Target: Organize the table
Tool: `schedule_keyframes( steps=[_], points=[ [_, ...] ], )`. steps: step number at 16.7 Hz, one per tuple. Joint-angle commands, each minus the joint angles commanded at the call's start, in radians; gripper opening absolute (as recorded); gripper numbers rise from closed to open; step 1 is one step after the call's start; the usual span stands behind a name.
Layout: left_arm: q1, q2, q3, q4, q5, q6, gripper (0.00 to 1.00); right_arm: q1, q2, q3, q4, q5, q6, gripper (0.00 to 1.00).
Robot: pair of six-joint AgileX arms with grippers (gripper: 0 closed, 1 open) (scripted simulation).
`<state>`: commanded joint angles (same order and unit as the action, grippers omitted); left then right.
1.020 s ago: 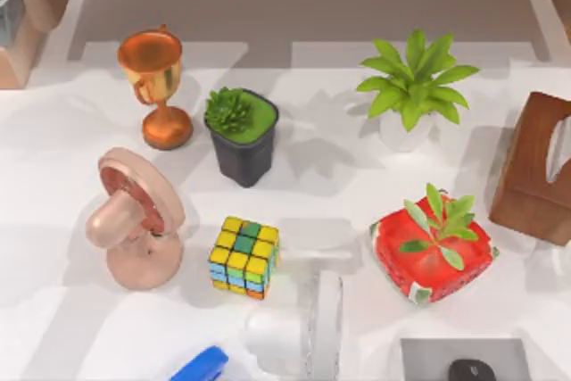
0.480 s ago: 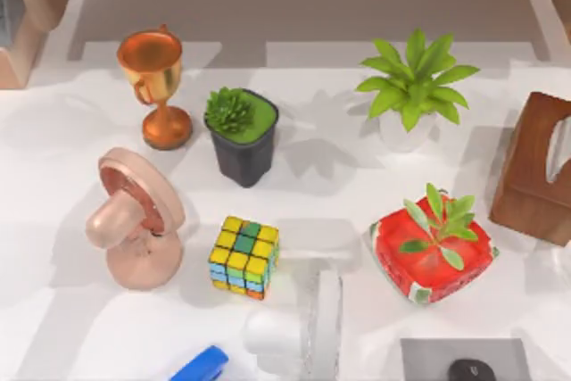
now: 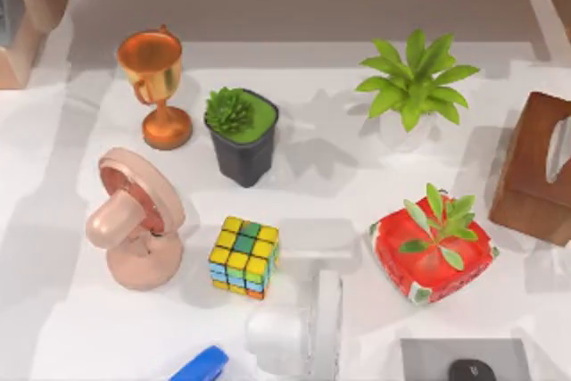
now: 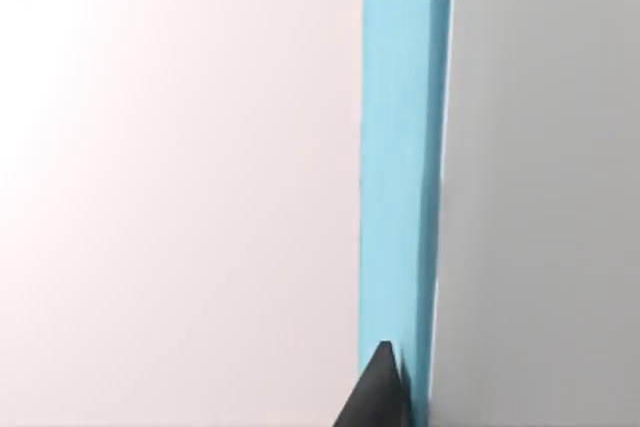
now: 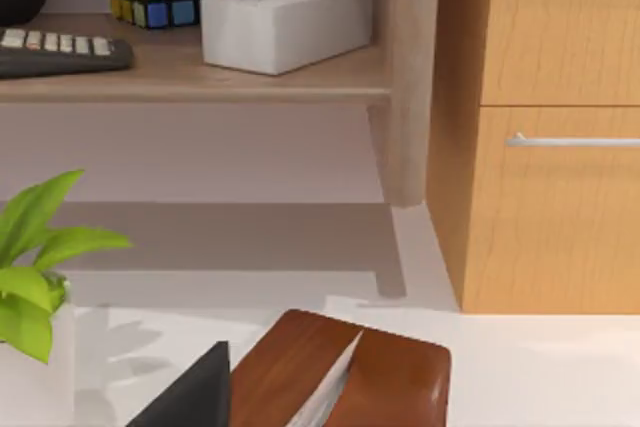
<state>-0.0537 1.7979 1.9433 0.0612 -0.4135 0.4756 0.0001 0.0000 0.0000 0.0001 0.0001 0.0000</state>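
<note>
Succulent [image 3: 228, 110] in black pot [image 3: 242, 156], leafy sprig [image 3: 439, 223] in red pot [image 3: 433, 260].

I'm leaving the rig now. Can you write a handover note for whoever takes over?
End effectors: left and right each show a dark tip in their wrist views; neither holds anything visible.
Things: the table carries a copper trophy, succulent pot, pink fan, puzzle cube, white fan, watermelon planter, leafy plant and brown tissue box.
Done: nothing evident.
Left: organizing everything.
</note>
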Motion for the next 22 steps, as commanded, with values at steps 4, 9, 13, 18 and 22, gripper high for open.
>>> schedule_keyframes(
  steps=[4, 9, 13, 18, 22],
  points=[
    [0.297, -0.019, -0.254, 0.09, 0.114, 0.279, 0.0, 0.0, 0.0, 0.0, 0.0, 0.0, 0.0, 1.0],
    [0.6, 0.001, -0.6, 0.203, 0.294, 0.631, 0.0, 0.0, 0.0, 0.0, 0.0, 0.0, 0.0, 1.0],
    [0.723, 0.02, -0.836, 0.302, 0.47, 0.881, 0.0, 0.0, 0.0, 0.0, 0.0, 0.0, 0.0, 1.0],
    [0.69, 0.016, -0.997, 0.446, 0.715, 1.114, 0.0, 0.0, 0.0, 0.0, 0.0, 0.0, 0.0, 1.0],
    [0.601, 0.035, -1.027, 0.543, 0.874, 1.222, 0.0, 0.0, 0.0, 0.0, 0.0, 0.0, 0.0, 1.0]
  ],
)
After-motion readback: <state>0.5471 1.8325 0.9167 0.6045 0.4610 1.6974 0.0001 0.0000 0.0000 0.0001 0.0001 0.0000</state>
